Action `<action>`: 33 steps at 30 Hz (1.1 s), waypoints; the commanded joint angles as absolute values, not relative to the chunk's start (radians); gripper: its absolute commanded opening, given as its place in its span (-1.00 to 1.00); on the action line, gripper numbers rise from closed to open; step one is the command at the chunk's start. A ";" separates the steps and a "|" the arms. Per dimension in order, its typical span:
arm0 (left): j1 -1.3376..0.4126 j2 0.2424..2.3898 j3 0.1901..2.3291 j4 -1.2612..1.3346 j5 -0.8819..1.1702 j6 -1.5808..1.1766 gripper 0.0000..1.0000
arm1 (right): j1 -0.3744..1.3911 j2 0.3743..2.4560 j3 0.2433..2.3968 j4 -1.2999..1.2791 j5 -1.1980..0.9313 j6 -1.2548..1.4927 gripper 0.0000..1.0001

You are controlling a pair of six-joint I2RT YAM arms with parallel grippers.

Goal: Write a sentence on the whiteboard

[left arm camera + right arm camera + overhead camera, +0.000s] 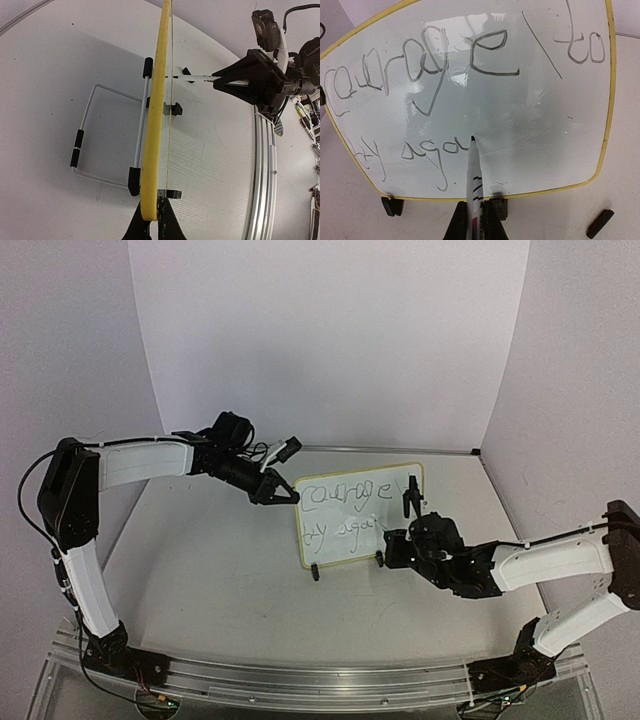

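Observation:
The whiteboard (pixel 350 540) stands upright on the table, white with a yellow rim. Its sentence (pixel 420 65) reads "courage / to" on top and "try aga" below. My left gripper (pixel 154 212) is shut on the board's yellow side edge (pixel 155 100), at the upper left corner in the top view (pixel 283 490). My right gripper (pixel 475 215) is shut on a white marker (pixel 474 170). The marker's black tip touches the board just right of the last "a". From above, the right gripper (pixel 400 533) sits in front of the board's lower right part.
Two black clip feet (pixel 392 206) hold the board's bottom edge. A wire stand (pixel 100 135) lies behind it. A small black cap (pixel 600 223) lies on the table in front of the board's right end. White walls enclose the table, and an aluminium rail (pixel 320 680) runs along the near edge.

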State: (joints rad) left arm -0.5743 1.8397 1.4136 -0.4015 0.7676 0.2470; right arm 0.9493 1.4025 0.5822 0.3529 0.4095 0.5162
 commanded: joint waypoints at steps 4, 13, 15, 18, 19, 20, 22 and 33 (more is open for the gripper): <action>-0.574 1.814 1.413 -0.400 0.675 0.318 -1.00 | 0.937 1.449 0.634 0.395 0.424 0.494 -1.00; -0.574 1.812 1.412 -0.401 0.677 0.319 -1.00 | 0.934 1.463 0.614 0.394 0.424 0.524 -1.00; -0.574 1.812 1.413 -0.401 0.676 0.318 -1.00 | 0.935 1.466 0.601 0.391 0.417 0.543 -1.00; -0.574 1.810 1.411 -0.402 0.675 0.318 -1.00 | 0.935 1.472 0.578 0.391 0.403 0.581 -1.00; -0.574 1.810 1.411 -0.402 0.675 0.318 -1.00 | 0.936 1.473 0.572 0.391 0.398 0.589 -1.00; -0.574 1.810 1.411 -0.402 0.674 0.319 -1.00 | 0.936 1.474 0.565 0.392 0.394 0.596 -1.00; -0.574 1.811 1.411 -0.402 0.673 0.319 -1.00 | 0.939 1.476 0.555 0.393 0.390 0.608 -1.00; -0.574 1.810 1.411 -0.400 0.677 0.319 -1.00 | 0.958 1.414 0.561 0.390 0.391 0.586 -1.00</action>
